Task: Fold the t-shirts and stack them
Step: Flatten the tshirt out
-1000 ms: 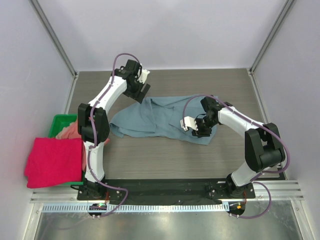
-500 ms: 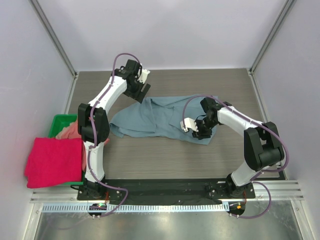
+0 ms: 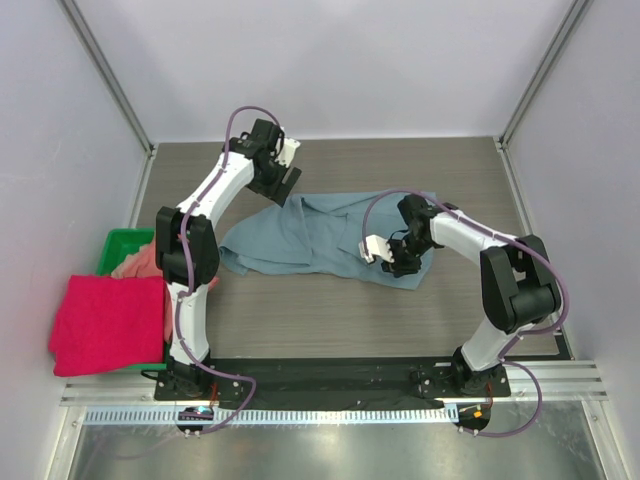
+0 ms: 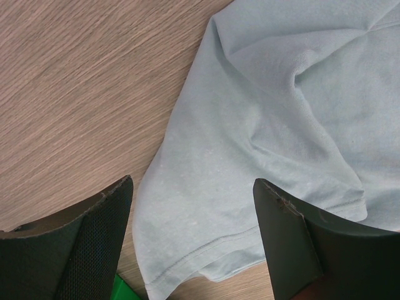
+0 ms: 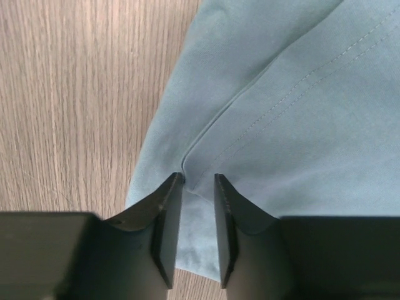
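One blue t-shirt (image 3: 300, 240), one salmon t-shirt (image 3: 135, 262), one crimson t-shirt (image 3: 105, 325); left gripper (image 4: 192, 187) spread wide, right gripper (image 5: 199, 182) narrowly parted.

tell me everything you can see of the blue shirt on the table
The slate-blue t-shirt is soft, plain cloth with stitched hems, lying crumpled and partly folded over itself in the middle of the wood-grain table. It is wrinkled, not neatly folded. The right gripper straddles a folded edge at its near right corner, jaws narrowly apart; a pinch cannot be confirmed. The open left gripper hangs over a plain edge at its far side.
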`<state>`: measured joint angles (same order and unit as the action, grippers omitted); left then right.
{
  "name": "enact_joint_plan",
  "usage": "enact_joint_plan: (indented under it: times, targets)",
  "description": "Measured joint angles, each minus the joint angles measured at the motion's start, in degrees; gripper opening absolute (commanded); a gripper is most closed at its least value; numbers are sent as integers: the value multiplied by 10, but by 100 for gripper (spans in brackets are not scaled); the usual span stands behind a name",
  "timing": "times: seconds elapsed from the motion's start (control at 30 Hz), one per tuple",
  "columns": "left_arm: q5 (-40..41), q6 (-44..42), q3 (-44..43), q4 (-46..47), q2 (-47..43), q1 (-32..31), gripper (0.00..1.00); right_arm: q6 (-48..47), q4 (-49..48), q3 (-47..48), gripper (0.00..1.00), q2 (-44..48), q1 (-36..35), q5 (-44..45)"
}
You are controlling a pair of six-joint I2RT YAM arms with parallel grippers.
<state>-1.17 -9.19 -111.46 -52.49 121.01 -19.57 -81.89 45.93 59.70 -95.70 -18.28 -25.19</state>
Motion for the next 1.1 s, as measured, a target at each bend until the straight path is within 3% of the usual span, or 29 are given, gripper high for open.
enact_joint_plan:
  times: [0.13,0.17,0.27,0.47,0.6,0.87,1.1]
  targets:
    - [0,0,0,0,0,-2,78,8,-7,3,22,-7,0,0]
    - [0,0,0,0,0,-2,79,11,-8,4,14,-11,0,0]
    - [0,0,-1,0,2,-4,79,22,-11,12,2,-19,-1,0]
    - [0,-1,-1,0,2,-6,79,59,-7,39,2,-20,3,0]
    - [-6,-3,0,-2,2,-6,79,128,-10,127,2,-21,26,1]
    - [-68,-43,80,-48,-18,-20,62,325,-76,353,1,-50,99,33]
    - [-88,-83,115,-74,-18,-96,55,415,-92,391,1,-95,111,47]
